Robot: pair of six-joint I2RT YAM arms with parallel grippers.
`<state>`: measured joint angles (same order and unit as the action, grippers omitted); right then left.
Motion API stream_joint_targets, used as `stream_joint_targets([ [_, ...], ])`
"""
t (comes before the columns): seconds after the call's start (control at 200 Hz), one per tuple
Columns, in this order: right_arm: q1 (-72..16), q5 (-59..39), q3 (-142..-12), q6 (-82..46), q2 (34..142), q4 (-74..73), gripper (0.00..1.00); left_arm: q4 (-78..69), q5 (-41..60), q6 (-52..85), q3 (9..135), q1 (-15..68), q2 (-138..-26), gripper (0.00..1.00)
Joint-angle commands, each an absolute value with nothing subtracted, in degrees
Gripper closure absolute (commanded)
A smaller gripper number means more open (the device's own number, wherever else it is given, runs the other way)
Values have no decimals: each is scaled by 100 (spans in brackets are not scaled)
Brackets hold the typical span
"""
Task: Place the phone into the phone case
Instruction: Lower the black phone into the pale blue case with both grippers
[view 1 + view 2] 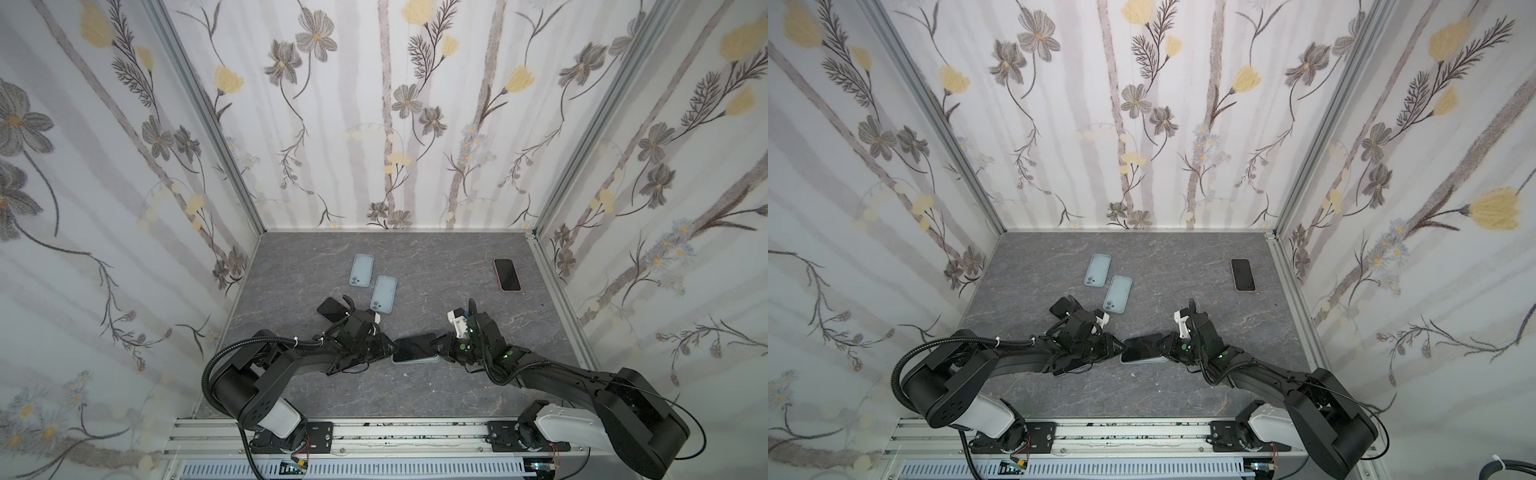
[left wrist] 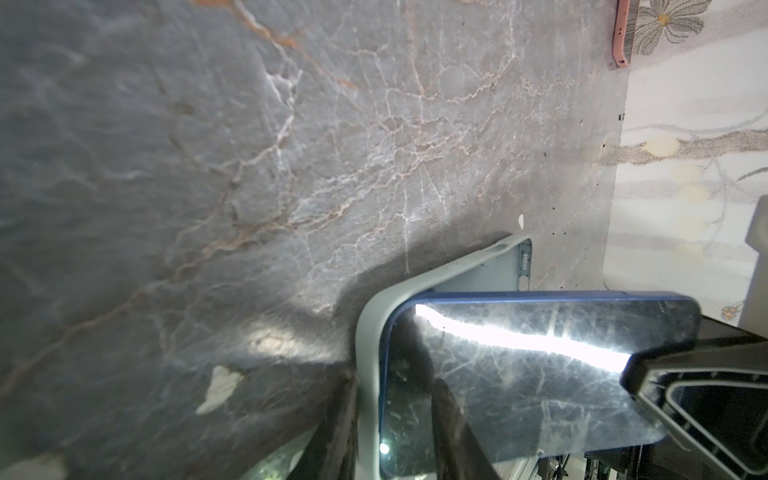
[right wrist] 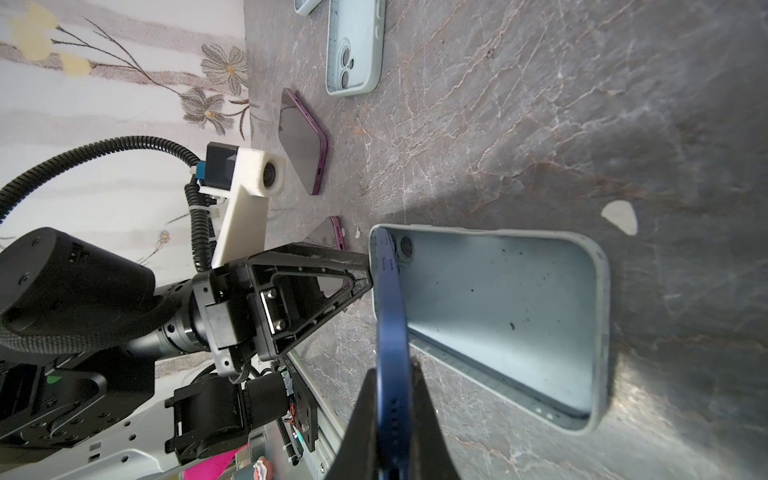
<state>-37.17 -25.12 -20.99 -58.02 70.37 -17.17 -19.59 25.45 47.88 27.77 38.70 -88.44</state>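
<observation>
A blue-edged phone with a dark screen lies tilted over a pale blue phone case mid-table. In the right wrist view the phone has its far end tucked into the case and its near end raised off it. My right gripper is shut on that raised end. My left gripper straddles the other end, with one finger outside the case rim and one on the phone screen.
Two more pale blue cases lie behind the left arm. A purple phone rests by the left wrist. A pink phone sits at the back right, near the wall.
</observation>
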Motion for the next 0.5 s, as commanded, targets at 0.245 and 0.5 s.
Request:
stream_joint_targets([
  [0.245,-3700,-2488,-1921,-5836,7547,-1885,100,-2184,2844,4902,2839,3920,-8930,68],
  [0.5,-3703,-2074,-1936,-5770,7411,-1323,91,-2039,2525,4931,2690,3938,-8630,68],
])
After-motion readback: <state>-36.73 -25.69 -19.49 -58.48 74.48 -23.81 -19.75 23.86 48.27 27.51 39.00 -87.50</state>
